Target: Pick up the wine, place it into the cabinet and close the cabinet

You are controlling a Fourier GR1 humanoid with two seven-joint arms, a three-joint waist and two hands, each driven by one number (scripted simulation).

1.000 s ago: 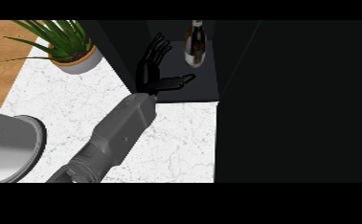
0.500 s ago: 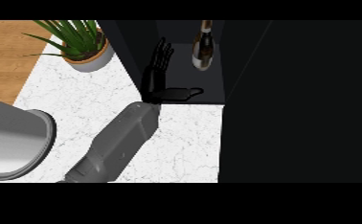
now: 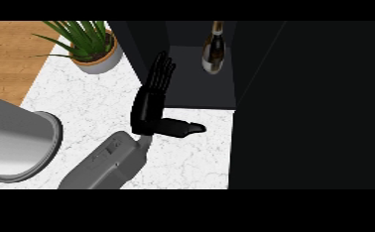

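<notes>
1. Dark glass shows where the task's thing is: the wine (image 3: 214,49) stands upright inside the cabinet (image 3: 198,89), at the upper middle of the frame, on the cabinet's dark floor and a little back from its front edge.
2. Nothing holds the wine; it stands alone, apart from the hand, so the pick-up and the placing look done.
3. One hand (image 3: 152,102) shows, coming up from the lower left on a grey forearm (image 3: 102,164). Which of the robot's hands it is I cannot tell for certain; from its entry at the lower left I take it for the left.
4. Its fingers (image 3: 160,72) are straight and together, pointing toward the top of the frame, with the thumb stuck out to the right over the white marble tabletop (image 3: 88,97). They grip nothing.
5. Those fingers lie just beside the cabinet's left wall, at its open front, left of the wine and not touching it.
6. No other hand is in view.
7. What is left, as I judge it, is the closing: the cabinet's front is open, and the broad dark panel (image 3: 307,107) filling the right of the frame may be its door, though I cannot tell.
8. Off the task, a potted plant (image 3: 86,45) sits at the upper left and a grey round vessel (image 3: 18,142) at the left edge.
</notes>
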